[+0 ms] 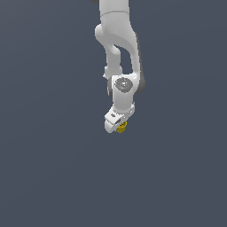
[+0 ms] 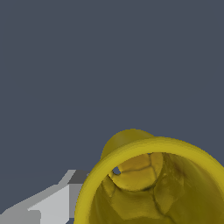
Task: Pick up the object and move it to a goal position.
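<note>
The object (image 1: 123, 127) is a tiny yellow cup-like thing at the tip of my white gripper (image 1: 119, 127), near the middle of the exterior view. In the wrist view the object (image 2: 148, 183) is very close and large, with its wide rim and hollow inside facing the camera. One grey-white finger (image 2: 57, 205) lies against its side; the other finger is hidden behind the cup. The gripper looks shut on the object. I cannot tell whether the object rests on the surface or hangs above it.
The white arm (image 1: 116, 40) comes down from the top of the exterior view. All around is a plain dark grey-blue surface (image 1: 53, 168) with no other objects or marks in view.
</note>
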Controlling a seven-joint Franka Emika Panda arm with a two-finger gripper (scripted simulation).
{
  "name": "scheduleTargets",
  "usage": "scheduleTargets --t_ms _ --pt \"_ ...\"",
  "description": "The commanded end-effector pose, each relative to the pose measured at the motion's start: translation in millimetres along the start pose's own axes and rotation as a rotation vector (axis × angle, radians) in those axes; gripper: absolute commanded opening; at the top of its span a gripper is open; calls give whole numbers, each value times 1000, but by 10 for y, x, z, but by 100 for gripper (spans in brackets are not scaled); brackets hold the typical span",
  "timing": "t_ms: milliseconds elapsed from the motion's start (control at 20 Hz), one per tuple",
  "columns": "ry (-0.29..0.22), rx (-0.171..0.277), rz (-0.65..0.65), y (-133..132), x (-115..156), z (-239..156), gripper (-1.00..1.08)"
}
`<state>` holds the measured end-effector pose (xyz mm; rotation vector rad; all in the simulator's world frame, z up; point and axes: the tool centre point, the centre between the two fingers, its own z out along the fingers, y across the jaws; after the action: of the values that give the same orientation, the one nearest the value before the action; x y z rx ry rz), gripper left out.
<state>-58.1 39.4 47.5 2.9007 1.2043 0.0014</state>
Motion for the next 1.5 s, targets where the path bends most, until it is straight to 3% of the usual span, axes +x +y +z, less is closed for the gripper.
scheduleTargets --t_ms 0,600,1450 --pt "0 0 0 0 0 -2 -100" --pt "0 0 -1 139 -357 -337 -100" --pt "3 2 -1 680 -1673 -1622 -100"
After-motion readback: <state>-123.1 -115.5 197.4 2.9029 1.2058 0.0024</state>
